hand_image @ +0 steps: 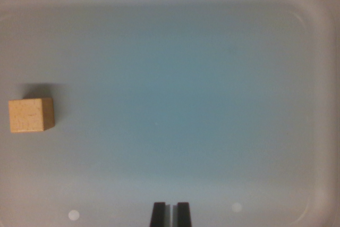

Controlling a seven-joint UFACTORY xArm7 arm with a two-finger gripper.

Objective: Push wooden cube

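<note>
None of the pushing looks done yet, judging from how things lie: the small light-brown wooden cube (31, 115) sits untouched on the pale blue-grey floor of a shallow white plastic tray (319, 104), with clear floor on every side of it. Taking the cube as the landmark, the dark two-fingered tool (170, 212) is well apart from it, off toward the wrist view's right and lower down, at the bottom edge of the picture. The tray's rounded corner lies far to the cube's right and above it, and the cube itself is close to the left edge of the view. The tool's two fingertips stand nearly together with only a thin pale strip between them, so it reads as clenched on nothing. What is left, as I judge it, is the whole job: bringing the tool across to the cube, making contact, and shoving it. Only the fingertips show; the rest of the tool is cut off below. Two faint round pale spots (74, 215) lower than the cube are too blurred to identify, and the tray's left wall is out of view.
</note>
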